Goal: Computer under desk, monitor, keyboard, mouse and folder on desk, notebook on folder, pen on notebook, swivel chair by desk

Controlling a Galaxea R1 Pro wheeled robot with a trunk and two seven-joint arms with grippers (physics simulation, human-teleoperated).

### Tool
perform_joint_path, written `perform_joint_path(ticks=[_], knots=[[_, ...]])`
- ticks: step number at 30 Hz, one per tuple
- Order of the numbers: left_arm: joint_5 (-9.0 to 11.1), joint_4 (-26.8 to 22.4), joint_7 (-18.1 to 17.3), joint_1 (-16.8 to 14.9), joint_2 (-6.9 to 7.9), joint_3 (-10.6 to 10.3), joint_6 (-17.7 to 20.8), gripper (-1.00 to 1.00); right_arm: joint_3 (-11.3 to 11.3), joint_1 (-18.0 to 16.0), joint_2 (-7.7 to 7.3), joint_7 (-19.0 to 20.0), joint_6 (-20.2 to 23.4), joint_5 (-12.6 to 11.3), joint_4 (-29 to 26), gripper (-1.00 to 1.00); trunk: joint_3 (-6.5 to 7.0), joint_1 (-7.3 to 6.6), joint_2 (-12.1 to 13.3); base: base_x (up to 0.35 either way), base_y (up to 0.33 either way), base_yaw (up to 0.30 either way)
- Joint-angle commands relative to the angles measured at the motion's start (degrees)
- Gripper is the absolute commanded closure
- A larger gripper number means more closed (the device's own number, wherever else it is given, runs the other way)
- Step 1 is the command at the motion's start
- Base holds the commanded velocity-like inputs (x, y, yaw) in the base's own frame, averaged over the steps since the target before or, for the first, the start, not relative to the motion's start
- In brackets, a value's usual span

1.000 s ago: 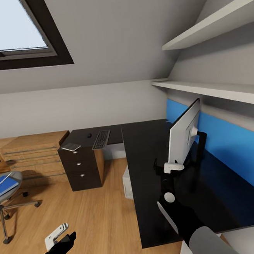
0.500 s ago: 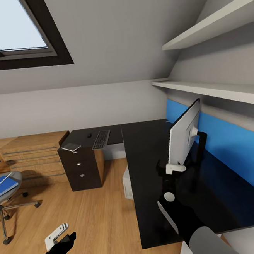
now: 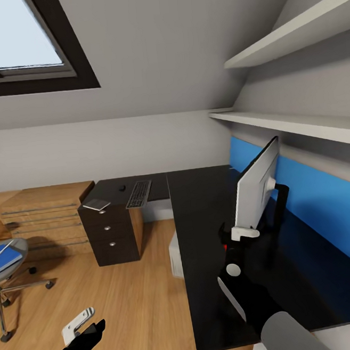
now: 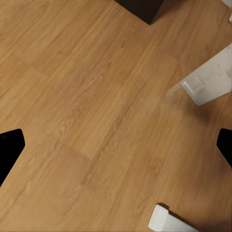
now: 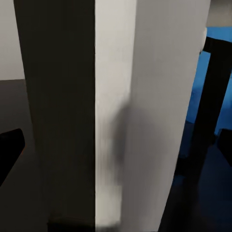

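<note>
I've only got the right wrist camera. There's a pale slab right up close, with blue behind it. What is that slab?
Observer: It's the monitor, standing on the desk. The right gripper is at its lower near corner.
Operator: Where's the keyboard?
Observer: The keyboard lies on the desk's far arm, with the mouse just beside it.
Operator: And the folder?
Observer: The folder lies on the swivel chair, off to the left.
</note>
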Motion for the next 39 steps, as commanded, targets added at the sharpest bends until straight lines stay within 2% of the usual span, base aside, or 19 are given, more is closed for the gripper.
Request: perform_joint_path(ticks=[1, 10, 14, 18, 39], knots=[[0.6, -0.1, 0.4, 0.0, -0.02, 0.1, 0.2, -1.00, 0.1, -0.1, -0.02, -0.3, -0.1, 0.0, 0.1, -1.00, -0.07, 0.03, 0.0, 0.197, 0.000, 0.000], [0.7, 0.0, 0.4, 0.0, -0.03, 0.1, 0.2, -1.00, 0.0, -0.1, -0.04, -0.6, 0.9, 0.0, 0.1, -1.00, -0.07, 0.03, 0.0, 0.031, 0.000, 0.000], [0.7, 0.0, 0.4, 0.0, -0.04, 0.1, 0.2, -1.00, -0.1, -0.1, -0.04, -0.6, 5.2, 0.0, 0.1, -1.00, -0.07, 0.03, 0.0, 0.001, 0.000, 0.000], [0.7, 0.0, 0.4, -0.1, -0.04, 0.1, 0.2, -1.00, -0.5, -0.2, -0.11, -1.4, 6.9, 0.0, 0.0, -1.00, -0.07, 0.03, 0.0, -0.078, -0.079, 0.000], [0.6, 1.0, 0.4, -0.1, -0.04, 0.0, 0.2, -1.00, -1.0, -0.2, -0.22, -1.9, 7.2, 0.0, 0.1, -1.00, -0.07, 0.03, 0.0, -0.219, -0.193, 0.000]])
